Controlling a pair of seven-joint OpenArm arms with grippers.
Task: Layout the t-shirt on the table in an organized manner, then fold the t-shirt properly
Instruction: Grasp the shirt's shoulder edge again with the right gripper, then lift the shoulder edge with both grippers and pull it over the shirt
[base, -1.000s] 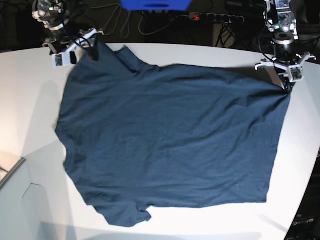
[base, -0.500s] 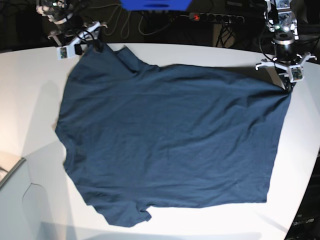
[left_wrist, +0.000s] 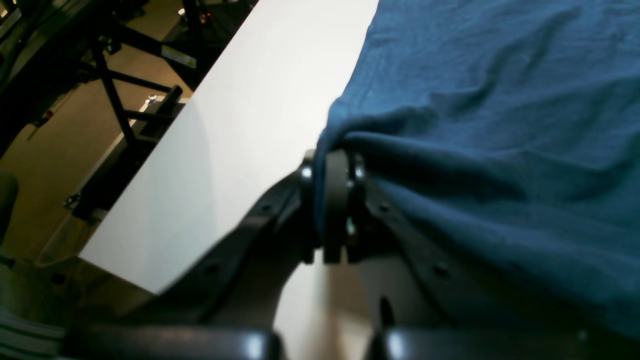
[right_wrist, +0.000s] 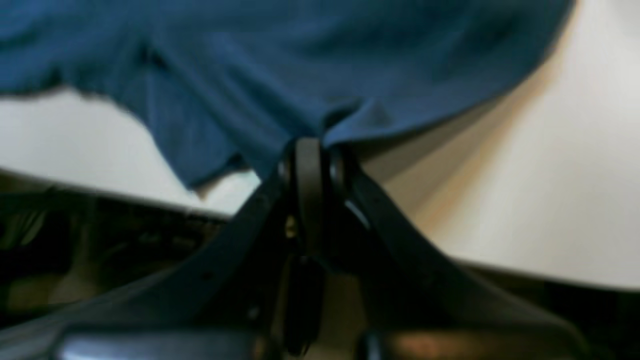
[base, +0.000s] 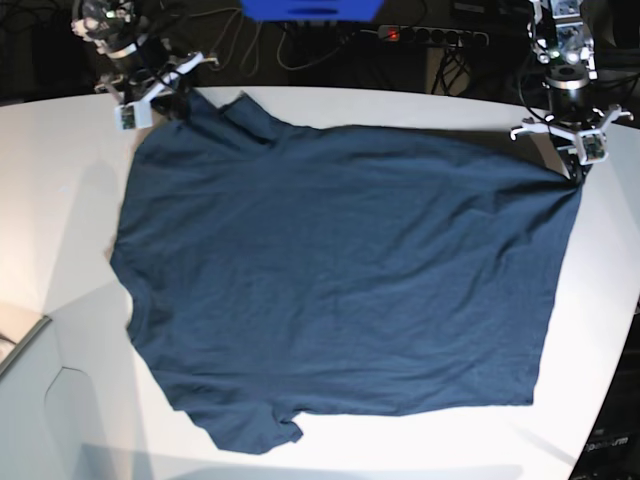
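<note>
Two pincers clamped on t-shirt (base: 340, 270) corners, left pincer (left_wrist: 332, 170), right pincer (right_wrist: 310, 150), white table (base: 60, 200)

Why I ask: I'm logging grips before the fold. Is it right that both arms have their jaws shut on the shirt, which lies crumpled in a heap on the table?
Not quite. The shirt is not in a heap: the base view shows it spread nearly flat across the table. The rest holds: the left gripper and right gripper each have their jaws shut on its edge.
</note>
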